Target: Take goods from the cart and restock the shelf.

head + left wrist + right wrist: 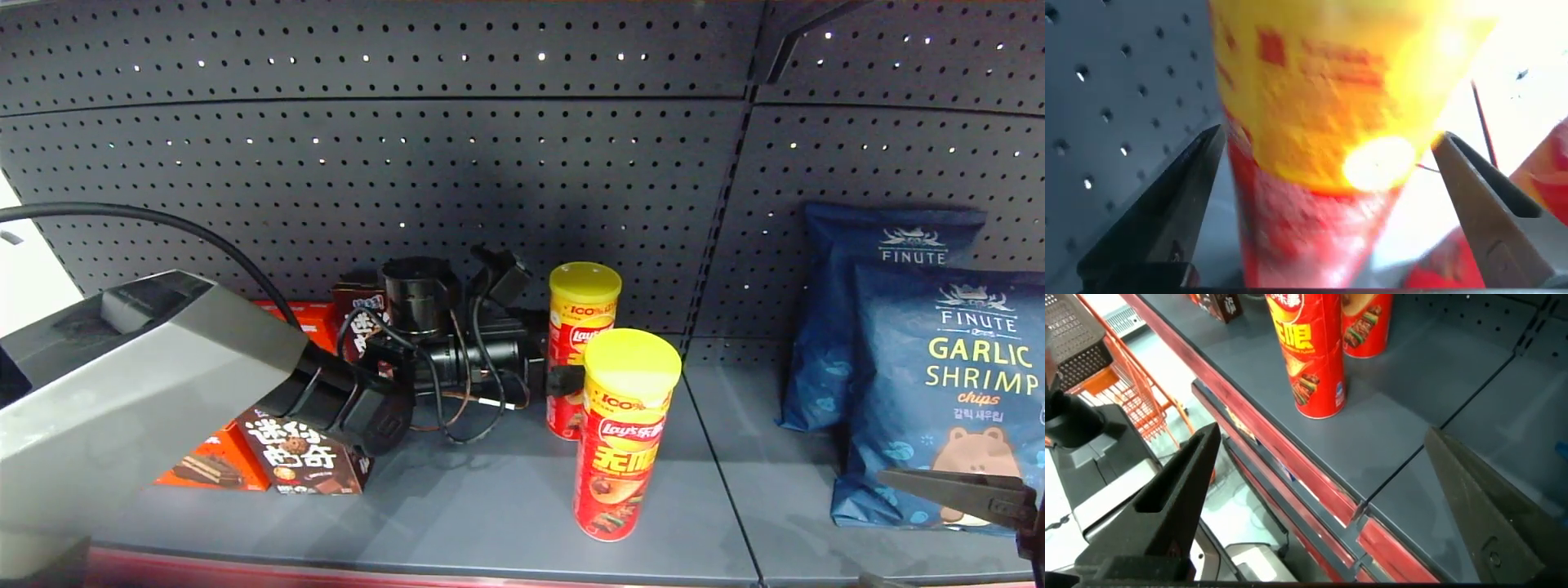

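Shelf [506, 490] stock, left to right: chocolate snack boxes [306, 457], then the left hand [1327, 143] around the upright rear chip can [581, 318]; it is open, not gripping. The front chip can [624, 433] stands just beside it, with shrimp chip bags [939, 359] farther right. The right hand [1323, 437] hangs spread and empty at the shelf edge, so trips to the cart [1143, 400] likely remain.

Right gripper's [1323, 431] fingers [1176, 490] wide apart

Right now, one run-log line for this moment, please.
left gripper: open around rear chips can; right gripper: open at shelf front; front chips can: upright
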Robot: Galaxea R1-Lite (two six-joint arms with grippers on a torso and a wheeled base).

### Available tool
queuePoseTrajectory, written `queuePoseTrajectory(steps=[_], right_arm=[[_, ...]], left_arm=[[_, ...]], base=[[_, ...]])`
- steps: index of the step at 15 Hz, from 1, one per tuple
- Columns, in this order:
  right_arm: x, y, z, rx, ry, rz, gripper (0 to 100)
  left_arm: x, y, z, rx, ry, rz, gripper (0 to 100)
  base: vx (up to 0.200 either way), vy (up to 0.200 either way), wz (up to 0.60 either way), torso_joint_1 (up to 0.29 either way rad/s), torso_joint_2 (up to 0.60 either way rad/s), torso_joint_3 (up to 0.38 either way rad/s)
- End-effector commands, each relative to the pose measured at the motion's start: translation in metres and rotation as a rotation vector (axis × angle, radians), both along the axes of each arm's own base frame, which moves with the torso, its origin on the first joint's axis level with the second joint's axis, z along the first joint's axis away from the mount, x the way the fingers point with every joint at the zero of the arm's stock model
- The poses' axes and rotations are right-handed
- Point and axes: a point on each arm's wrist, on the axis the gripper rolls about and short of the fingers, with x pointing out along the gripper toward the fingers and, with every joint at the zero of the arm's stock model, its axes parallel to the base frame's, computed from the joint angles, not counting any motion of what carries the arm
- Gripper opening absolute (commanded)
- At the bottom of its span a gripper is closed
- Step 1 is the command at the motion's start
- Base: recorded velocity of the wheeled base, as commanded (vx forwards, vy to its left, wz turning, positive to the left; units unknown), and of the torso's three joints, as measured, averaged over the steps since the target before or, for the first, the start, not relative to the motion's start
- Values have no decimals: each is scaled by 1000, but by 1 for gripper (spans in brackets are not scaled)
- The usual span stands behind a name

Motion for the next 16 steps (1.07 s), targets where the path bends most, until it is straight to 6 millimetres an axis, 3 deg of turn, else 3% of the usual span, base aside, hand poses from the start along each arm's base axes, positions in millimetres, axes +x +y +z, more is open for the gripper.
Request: queuePoseTrajectory(steps=[1,10,16], right_arm=[[2,2,-2,-10,16,1,100],[-2,-5,-21,-34,66,-39,100],[-4,-7,-28,-43,83,-39,100]], left_arm=[[-11,12,13,-6,-13,15,100],[-41,31,38,-13,-32,30,100],[-66,70,46,-2,-14,111,100]], base=[[0,0,0,0,0,0],[0,0,0,0,0,0],[0,0,0,0,0,0]])
